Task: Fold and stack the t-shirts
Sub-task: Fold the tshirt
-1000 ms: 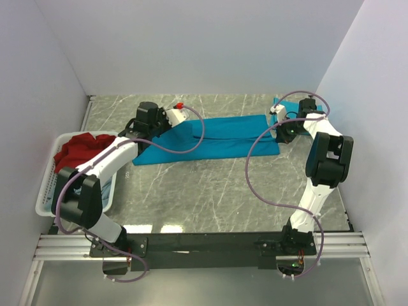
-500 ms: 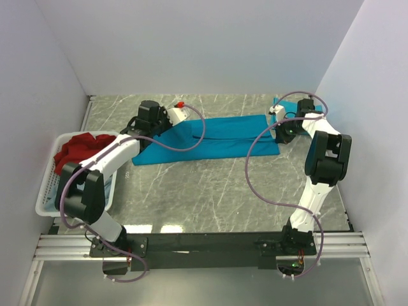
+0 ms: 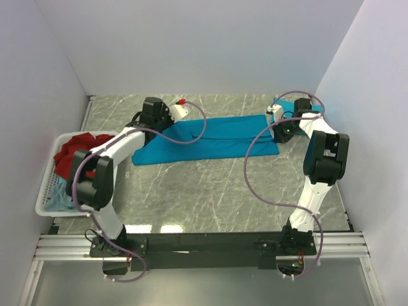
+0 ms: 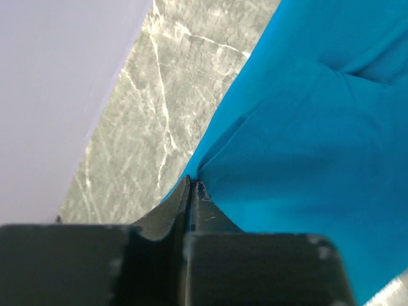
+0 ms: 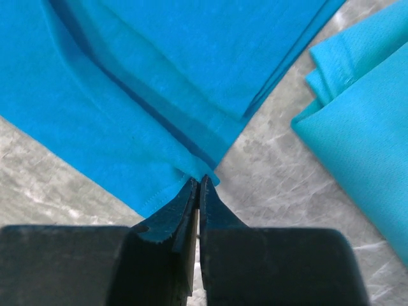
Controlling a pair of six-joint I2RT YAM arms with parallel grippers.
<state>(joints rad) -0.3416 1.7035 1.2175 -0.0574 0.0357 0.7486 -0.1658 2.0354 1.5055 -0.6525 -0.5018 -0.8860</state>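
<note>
Since 1 second ago, our left arm has swung its elbow in and carried its tool slightly toward the far wall.

Both tools are pinched shut on the long teal-blue cotton t-shirt (image 3: 229, 143), which lies stretched across the far half of the grey marbled table (image 3: 210, 185). The left tool (image 4: 191, 185) nips its far edge and the right tool (image 5: 199, 182) a hemmed corner. We judge the task early. 1 lighter teal folded shirt (image 5: 357, 115) lies just beside the right tool, and this one looks only partly folded. A crumpled red shirt (image 3: 76, 148) and a pale grey-blue one (image 3: 60, 194) wait in the white slatted plastic basket (image 3: 46, 207). Both arms reach far out, wrists low.
</note>
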